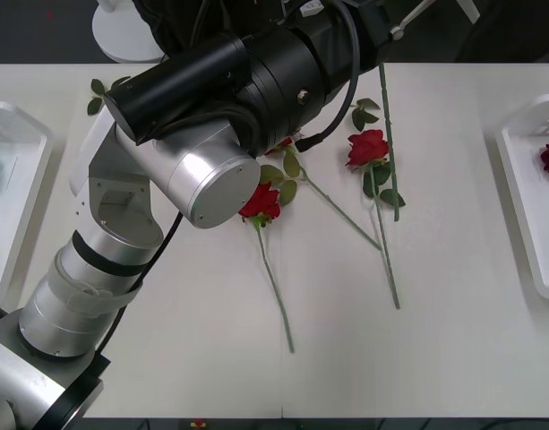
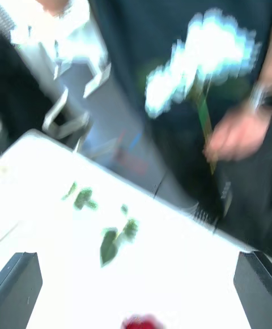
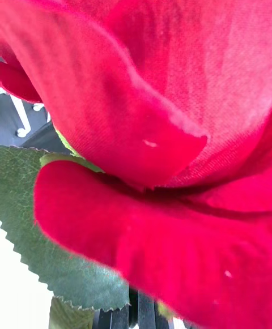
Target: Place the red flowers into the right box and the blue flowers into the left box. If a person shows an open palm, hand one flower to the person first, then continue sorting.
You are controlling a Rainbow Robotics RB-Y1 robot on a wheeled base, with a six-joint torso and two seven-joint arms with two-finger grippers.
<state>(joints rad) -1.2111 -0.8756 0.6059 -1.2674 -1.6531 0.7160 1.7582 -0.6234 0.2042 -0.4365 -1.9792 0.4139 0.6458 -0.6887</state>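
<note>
My bench looks like a robotics lab: plain white table (image 1: 453,358), white sorting trays (image 1: 525,179) left and right, dark floor beyond.

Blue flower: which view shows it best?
The right wrist view: the blue flower is held by its stem in a person's hand, beyond the table edge, though blurred. The front and left wrist views give roses instead.

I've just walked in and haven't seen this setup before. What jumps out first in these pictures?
The big silver-and-black left arm sweeps across the table, above red roses lying mid-table. Its wrist view is crowded by a red rose head very close to the camera. Beyond the table's far edge, a person's hand holds a blue flower.
</note>
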